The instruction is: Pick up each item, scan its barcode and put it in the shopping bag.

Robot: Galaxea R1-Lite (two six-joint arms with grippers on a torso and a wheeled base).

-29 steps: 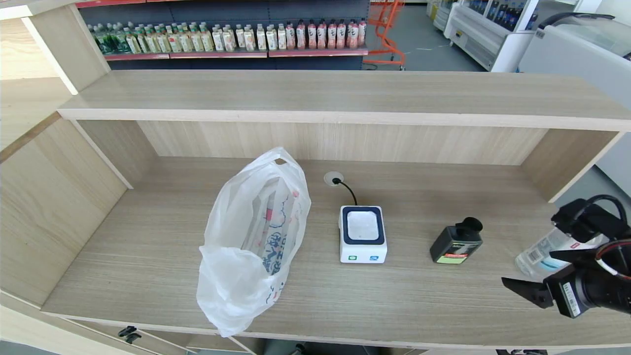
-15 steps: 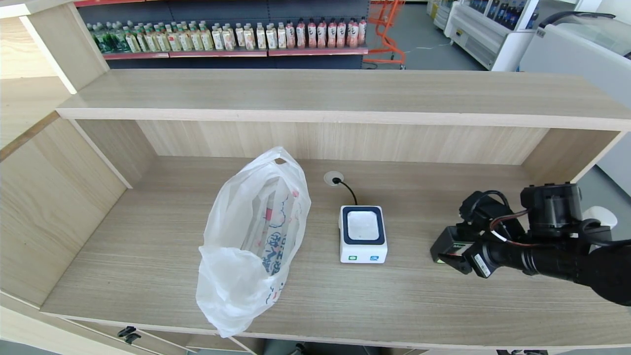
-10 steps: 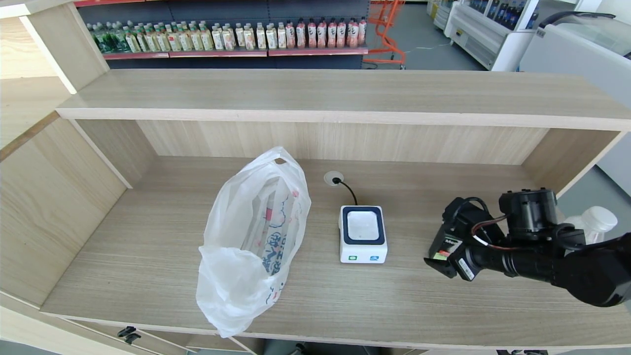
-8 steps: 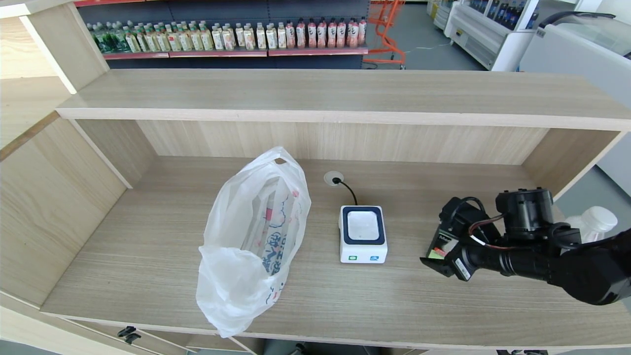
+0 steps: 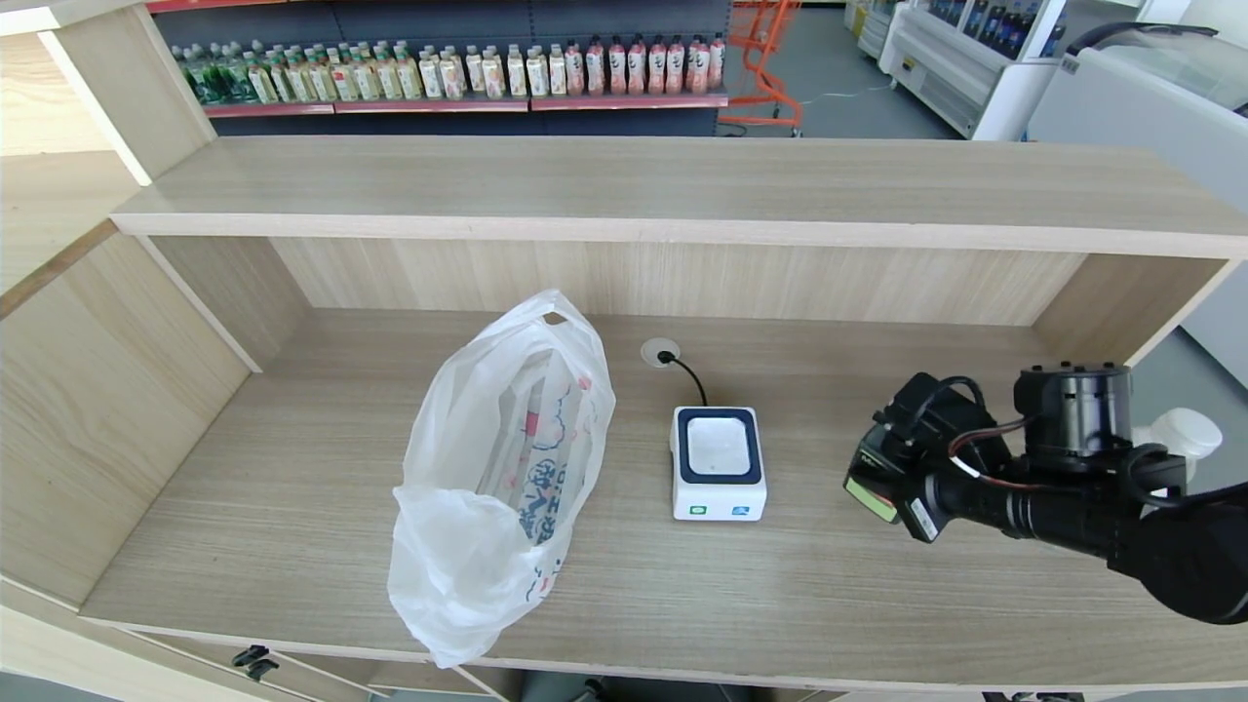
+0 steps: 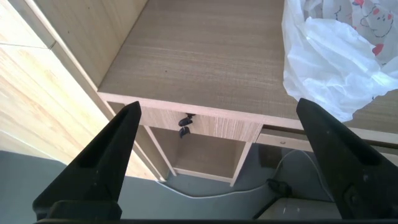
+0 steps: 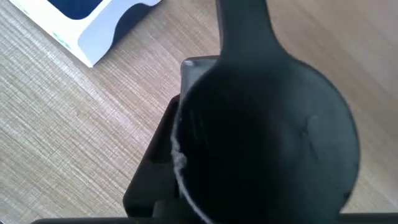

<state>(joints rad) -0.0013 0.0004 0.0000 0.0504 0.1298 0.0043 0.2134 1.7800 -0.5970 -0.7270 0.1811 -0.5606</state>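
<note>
The dark bottle (image 5: 871, 478) sits to the right of the scanner (image 5: 717, 463), clamped between the fingers of the right gripper (image 5: 889, 466). It is apart from the scanner with bare counter (image 5: 731, 585) between them. Whether its base touches the wood or rides just above it, I cannot tell.

Its long axis looks tilted. The base and the green edge of the label lean down toward the scanner side, while the black cap points up and back toward the arm.

The likeliest trouble is a missed scan. If the barcode faces away from the scanner's window as the bottle passes over, nothing will register. A tilted bottle held across its body could also twist or slide in the fingers, and a low pass could knock the scanner.

Left of the scanner, the shopping bag (image 5: 502, 468) lies slumped, so its limp mouth could catch the bottle. The left gripper (image 6: 221, 162) hangs spread open off the counter's front edge, near the bag. Far right of the scanner, behind the arm, is a white-capped bottle (image 5: 1182, 429).
</note>
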